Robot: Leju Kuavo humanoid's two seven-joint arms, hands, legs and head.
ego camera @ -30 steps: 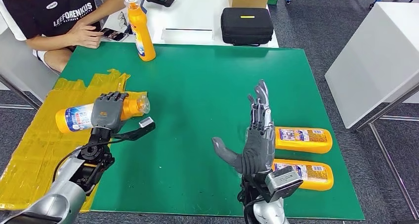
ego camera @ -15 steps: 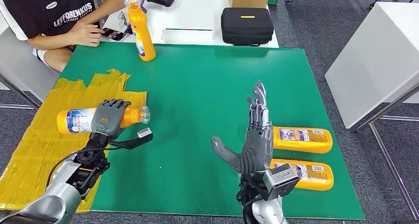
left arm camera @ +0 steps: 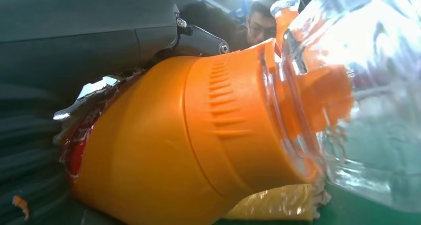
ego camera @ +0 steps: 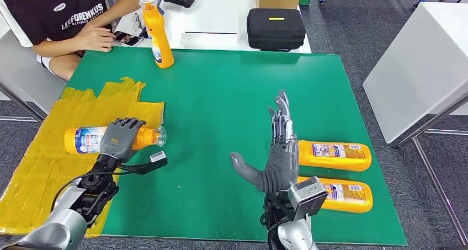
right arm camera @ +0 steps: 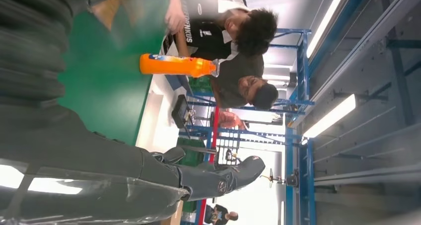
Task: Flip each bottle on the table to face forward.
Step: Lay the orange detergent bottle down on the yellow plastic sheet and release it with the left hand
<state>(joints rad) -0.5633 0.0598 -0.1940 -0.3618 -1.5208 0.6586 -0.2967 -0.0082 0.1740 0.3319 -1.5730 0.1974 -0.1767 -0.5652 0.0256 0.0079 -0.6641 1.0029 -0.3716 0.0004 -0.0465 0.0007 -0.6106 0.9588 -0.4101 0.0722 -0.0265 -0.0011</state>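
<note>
While my left hand (ego camera: pixel 120 138) grips one orange bottle (ego camera: pixel 88 139) lying on its side, three more bottles wait on the green surface (ego camera: pixel 221 95).

My fingers wrap over the held bottle's middle, above the yellow plastic sheet (ego camera: pixel 38 161) at the surface's near-left edge; its clear cap (ego camera: pixel 159 135) points toward my right hand, and part of the blue-and-white label shows beyond my fingers. My right hand (ego camera: pixel 278 156) stands edge-up with fingers spread and thumb out, holding nothing. Just beside it on its outer side lie two bottles (ego camera: pixel 334 155), (ego camera: pixel 339 194), labels up, so I judge them done. An upright bottle (ego camera: pixel 157 33) stands well beyond my left hand at the far edge, near a seated person (ego camera: pixel 66 18). Whether it counts as finished I cannot tell.
</note>
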